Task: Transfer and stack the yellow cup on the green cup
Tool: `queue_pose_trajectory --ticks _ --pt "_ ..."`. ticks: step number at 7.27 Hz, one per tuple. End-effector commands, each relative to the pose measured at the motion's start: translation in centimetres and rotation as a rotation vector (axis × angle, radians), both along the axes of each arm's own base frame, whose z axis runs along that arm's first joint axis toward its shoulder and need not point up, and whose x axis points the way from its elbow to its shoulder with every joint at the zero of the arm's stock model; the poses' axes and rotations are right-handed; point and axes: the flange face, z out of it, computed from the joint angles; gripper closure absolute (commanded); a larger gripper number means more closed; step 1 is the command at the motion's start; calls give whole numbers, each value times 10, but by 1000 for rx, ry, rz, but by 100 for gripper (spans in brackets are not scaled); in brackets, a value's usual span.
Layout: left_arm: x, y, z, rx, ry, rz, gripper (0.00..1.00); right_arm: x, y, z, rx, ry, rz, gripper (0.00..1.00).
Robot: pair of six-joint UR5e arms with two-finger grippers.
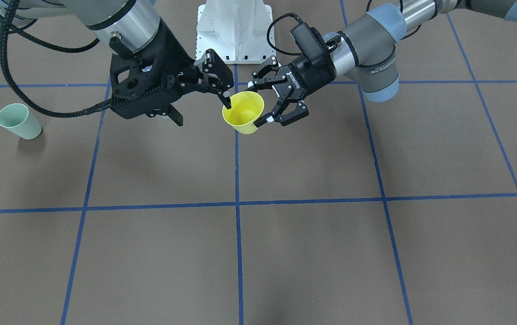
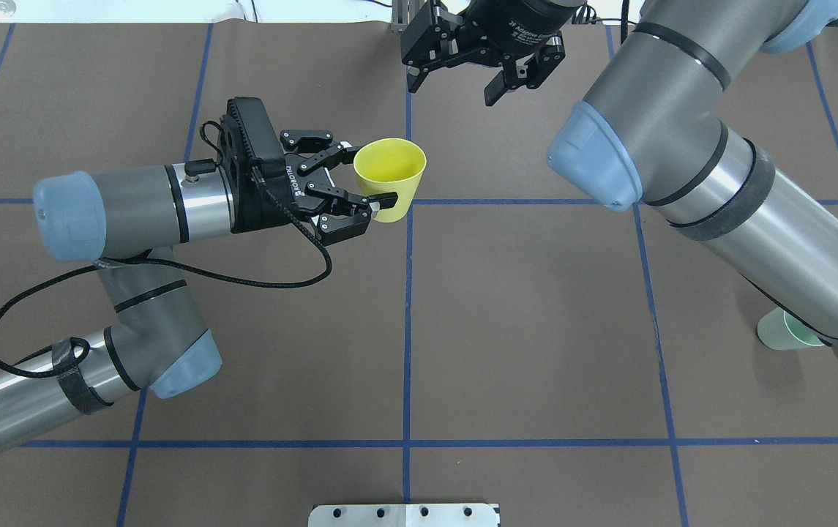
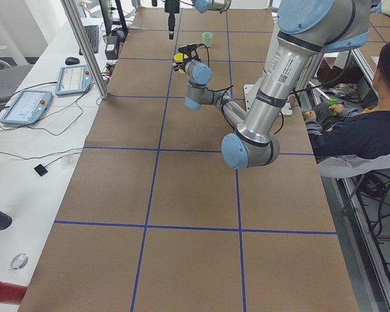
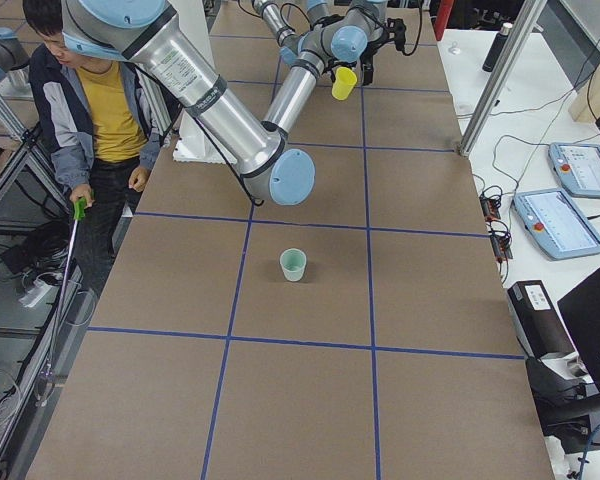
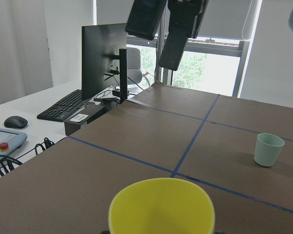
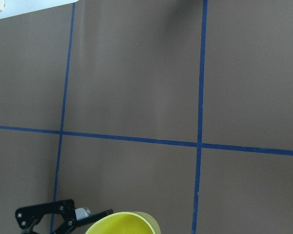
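Yellow cup point(image 2: 389, 167) is clamped in the left gripper point(image 2: 373, 174), one finger on each side of the cup below the rim. It's held off the table near the centre, mouth up, leaning a bit. Right gripper point(image 2: 455, 79) hangs above and just beyond it, pointing down, jaws spread, holding nothing. Its wrist view catches only the cup's rim at the bottom edge, so it is not on the cup yet. Looks like the handover step: you pass left to right. Cup reads as light thin plastic, smooth and tapered. I'd expect the wall to flex if pinched hard, and the cup to slide toward its narrow end if pinched loosely. Left fingers take the mid wall, so your free spot for the right gripper is the rim: one finger inside, one outside, moderate squeeze. Green cup point(image 1: 19, 121) stands upright on the brown table point(image 2: 536, 329) far over on the robot's right, well apart from both grippers and partly hidden under the right arm in the overhead view.
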Motion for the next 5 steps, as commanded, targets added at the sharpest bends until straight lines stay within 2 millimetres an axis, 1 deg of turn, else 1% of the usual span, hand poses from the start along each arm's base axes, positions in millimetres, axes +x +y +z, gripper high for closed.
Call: queue_pose_trajectory --ticks 1,2,4,5 --pt "-1 2 -6 24 10 -5 100 -21 4 8 20 36 -37 5" --pt "-2 2 -7 98 -18 -39 100 -35 11 11 26 56 -39 5" --pt "-3 0 -7 136 -31 -61 100 -46 22 12 23 62 -60 5" --pt "-4 0 -6 135 -32 -61 100 -47 24 10 4 79 -65 6"
